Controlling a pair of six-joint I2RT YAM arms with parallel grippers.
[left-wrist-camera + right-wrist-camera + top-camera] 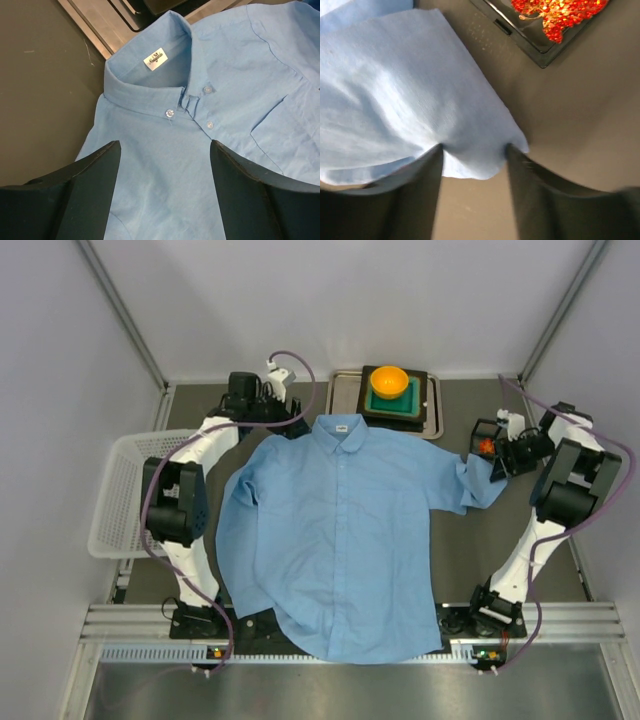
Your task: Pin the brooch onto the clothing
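Shirt (335, 540) on table (460, 550) centre; bowl (389, 381) on tray (343, 395) behind it; basket (120, 490) left; brooch (486, 446) right of it.

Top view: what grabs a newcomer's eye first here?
The light blue shirt dominates, spread flat across the middle of the table with its collar at the far side. Just behind the collar sits a bright orange bowl on a green stack. In the right wrist view, the glittering red-orange brooch lies in a dark holder just past the shirt's sleeve cuff.
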